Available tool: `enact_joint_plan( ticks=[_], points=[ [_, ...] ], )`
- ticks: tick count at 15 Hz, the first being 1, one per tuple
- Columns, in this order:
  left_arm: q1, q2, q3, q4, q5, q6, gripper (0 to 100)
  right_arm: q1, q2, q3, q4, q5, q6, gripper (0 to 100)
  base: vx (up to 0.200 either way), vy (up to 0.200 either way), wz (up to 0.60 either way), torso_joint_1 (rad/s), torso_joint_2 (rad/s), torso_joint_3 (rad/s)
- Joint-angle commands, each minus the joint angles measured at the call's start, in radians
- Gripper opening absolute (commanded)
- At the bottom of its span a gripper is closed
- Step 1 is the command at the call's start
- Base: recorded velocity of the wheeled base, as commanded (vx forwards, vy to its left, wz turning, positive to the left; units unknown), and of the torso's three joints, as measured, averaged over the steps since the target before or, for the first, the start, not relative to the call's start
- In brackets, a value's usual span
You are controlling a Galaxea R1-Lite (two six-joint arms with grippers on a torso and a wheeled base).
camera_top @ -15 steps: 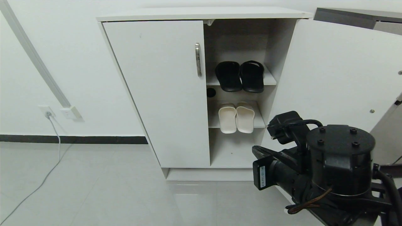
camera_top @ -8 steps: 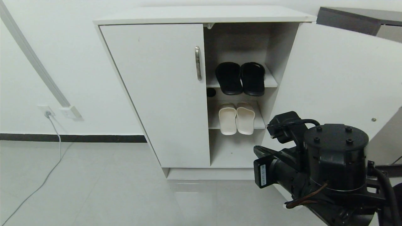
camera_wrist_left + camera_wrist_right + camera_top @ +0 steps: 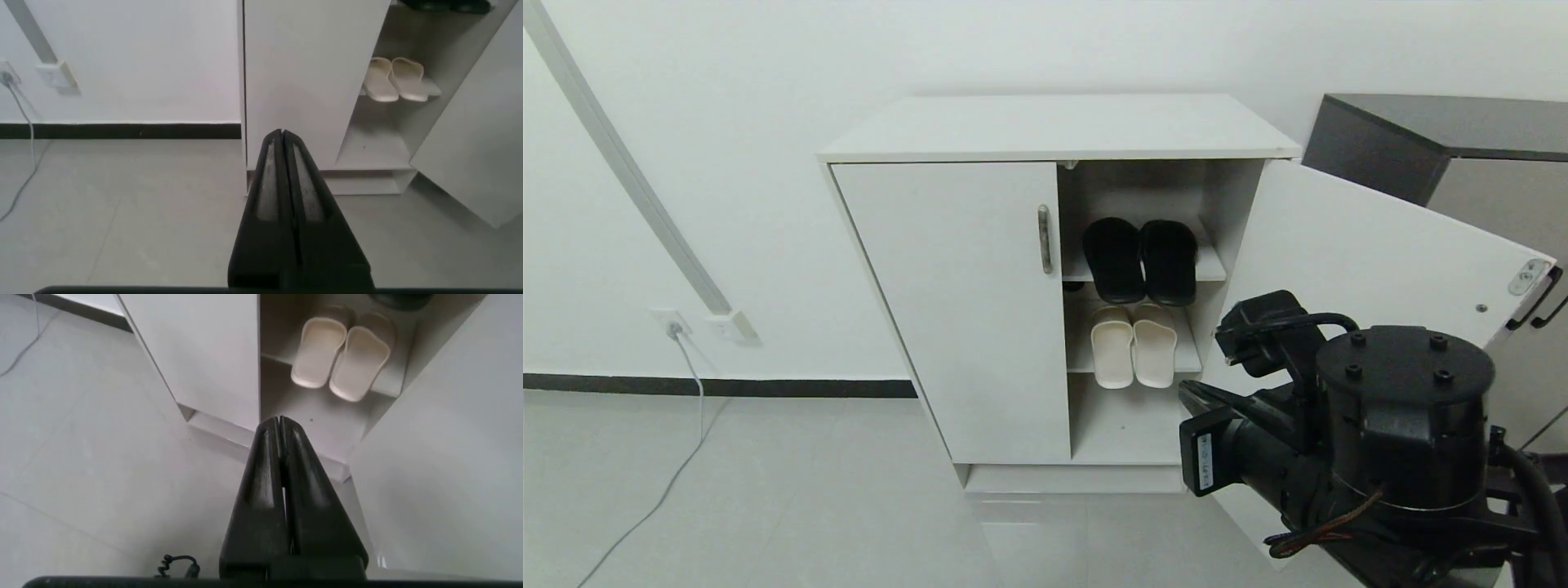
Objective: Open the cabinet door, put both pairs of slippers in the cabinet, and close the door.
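Nearest the robot, the left gripper (image 3: 282,135) and the right gripper (image 3: 280,422) each hang low over the floor with fingers pressed together and nothing held. Both are aimed at the cabinet (image 3: 1054,131) and well short of it. From the head view, the bulky right arm (image 3: 1405,408) sits in the foreground and covers the lower corner of the cabinet's right-hand door (image 3: 1356,253), which stands swung wide open. The left-hand door (image 3: 956,310) is closed, its metal handle (image 3: 1044,238) upright along the inner edge.

Inside the open half, the white slippers (image 3: 1133,353) lie side by side on the middle shelf. The black slippers (image 3: 1139,260) lie side by side on the shelf above.

The floor (image 3: 768,490) is pale grey tile. A black skirting strip (image 3: 719,384) runs along the foot of the white wall (image 3: 727,122). To the cabinet's left, a grey cable (image 3: 678,457) trails from a wall socket (image 3: 671,325) to the floor, beneath a slanting cable duct (image 3: 621,155). A dark grey unit (image 3: 1421,139) stands behind the open door.
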Motion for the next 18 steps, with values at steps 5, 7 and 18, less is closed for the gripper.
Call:
enact_joint_plan(
  ticks=[5,7,18],
  points=[
    [0.000,0.001,0.000,0.000,0.000,0.000,0,0.001,-0.001,0.006,0.000,0.000,0.000,0,0.000,0.000,0.00,0.155,-0.47,-0.316],
    [0.000,0.001,0.000,0.000,0.001,0.000,0,0.001,-0.001,0.008,0.000,0.000,0.000,0,0.000,0.000,0.00,0.186,-0.49,-0.320],
    [0.000,0.001,0.000,0.000,0.001,0.000,0,0.001,-0.007,0.015,-0.002,0.012,0.000,0,0.000,0.000,0.00,0.222,-0.54,-0.322]
  ],
)
